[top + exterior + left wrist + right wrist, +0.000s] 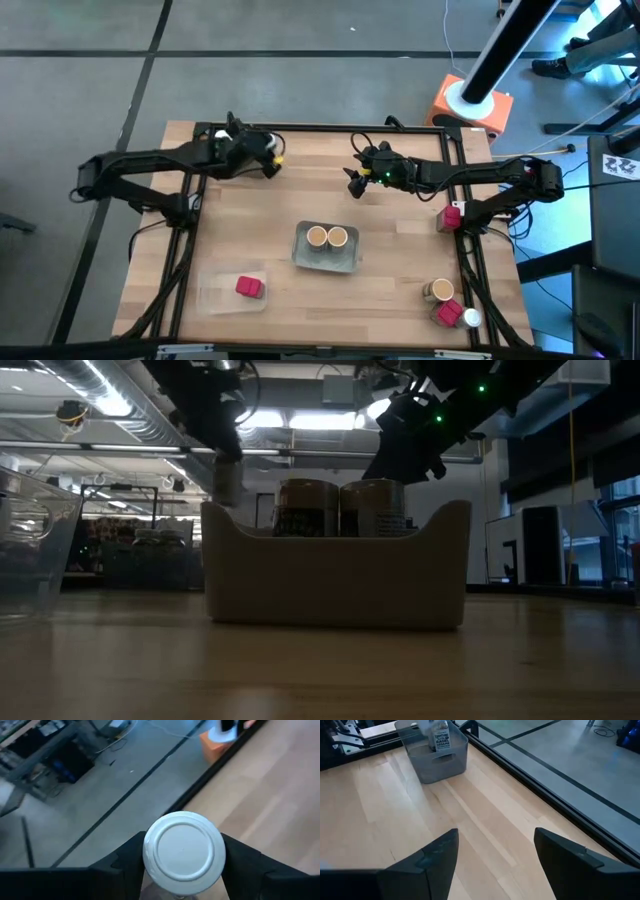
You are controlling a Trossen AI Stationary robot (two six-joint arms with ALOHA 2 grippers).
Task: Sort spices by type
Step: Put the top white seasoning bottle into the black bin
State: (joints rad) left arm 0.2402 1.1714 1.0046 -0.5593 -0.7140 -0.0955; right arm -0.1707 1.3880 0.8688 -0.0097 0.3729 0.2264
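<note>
Wooden table (330,200): left gripper (268,155), upper left, clamps a white-capped jar (183,851); right gripper (355,180), upper centre, open and empty, nearer the grey tray (326,260).

2 jars (327,237) in mid tray (303,256)

Left gripper (268,155) clamped on a white-capped jar (183,852), held over the far edge of the wooden table (400,300). Right gripper (354,180) spread wide, empty, hovering above that table's far middle.
</note>
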